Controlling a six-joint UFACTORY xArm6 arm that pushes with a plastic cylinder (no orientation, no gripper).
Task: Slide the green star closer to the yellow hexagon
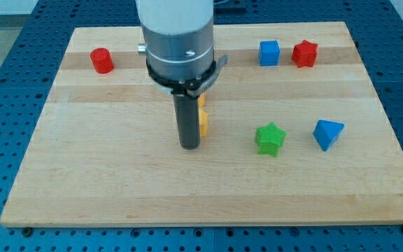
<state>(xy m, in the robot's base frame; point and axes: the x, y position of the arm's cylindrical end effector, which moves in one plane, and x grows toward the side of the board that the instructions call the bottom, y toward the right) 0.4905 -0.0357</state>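
The green star [270,138] lies on the wooden board [117,189], right of centre. Two yellow blocks stand just behind my rod: one [203,122] beside the rod's lower part, another [201,99] above it; both are mostly hidden, so I cannot make out which is the hexagon. My tip [189,146] rests on the board at the centre, touching or nearly touching the lower yellow block's left side, and about a hundred pixels to the left of the green star.
A red block [102,60] sits at the top left. A blue cube [269,52] and a red star [304,53] sit at the top right. A blue triangular block [327,134] lies right of the green star. The arm's body [177,42] covers the top centre.
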